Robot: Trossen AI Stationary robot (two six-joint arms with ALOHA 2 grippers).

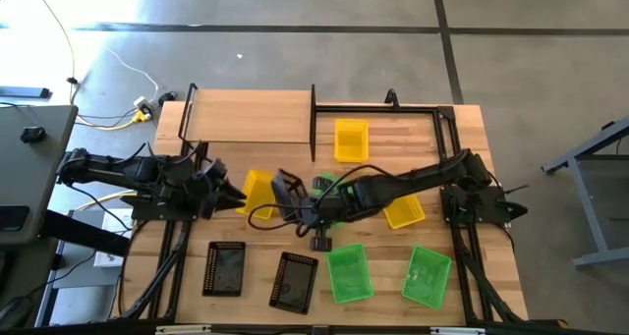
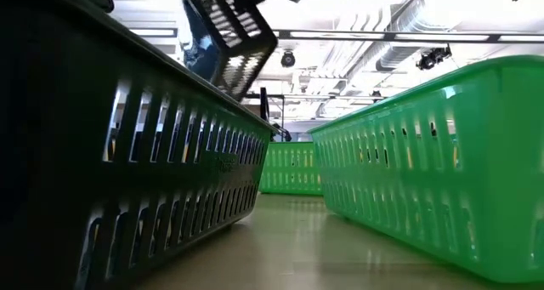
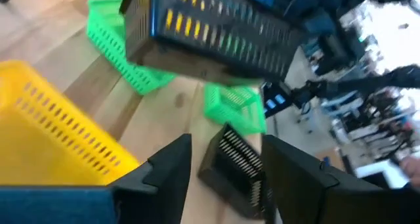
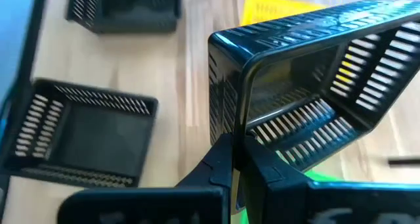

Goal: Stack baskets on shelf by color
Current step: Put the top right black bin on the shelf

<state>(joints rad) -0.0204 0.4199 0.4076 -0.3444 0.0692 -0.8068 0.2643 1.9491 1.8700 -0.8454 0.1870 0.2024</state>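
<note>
Baskets lie spread over the wooden surface (image 1: 462, 139), and one black basket (image 4: 308, 86) is in the air, tilted, near the middle. The right gripper (image 4: 237, 159) holds it: its jaws are closed tight on the thin rim of this basket, as the right wrist view shows. In the high view the right arm reaches from the right side toward the centre, and the lifted basket (image 1: 287, 190) is at its end. The left gripper (image 3: 226, 175) is just beside the lifted basket, on its left; its jaws stand partly open and hold nothing. Between them, in the left wrist view, a black basket on the surface (image 3: 235, 168) is seen lower down.

The shelf (image 1: 251, 116) stands at the far edge of the surface, on the left half, and its board is bare. One yellow basket (image 1: 351, 139) lies to the right of it, inside the thin black frame (image 1: 378, 107). A second yellow basket (image 1: 257, 191) is near the left gripper, and a third yellow basket (image 1: 404, 212) lies partly under the right arm. Two more black baskets (image 1: 224, 268) lie side by side at the near edge, left of centre. Two green baskets (image 1: 349, 272) lie at the near edge to the right, and another green one is partly hidden under the right arm.
</note>
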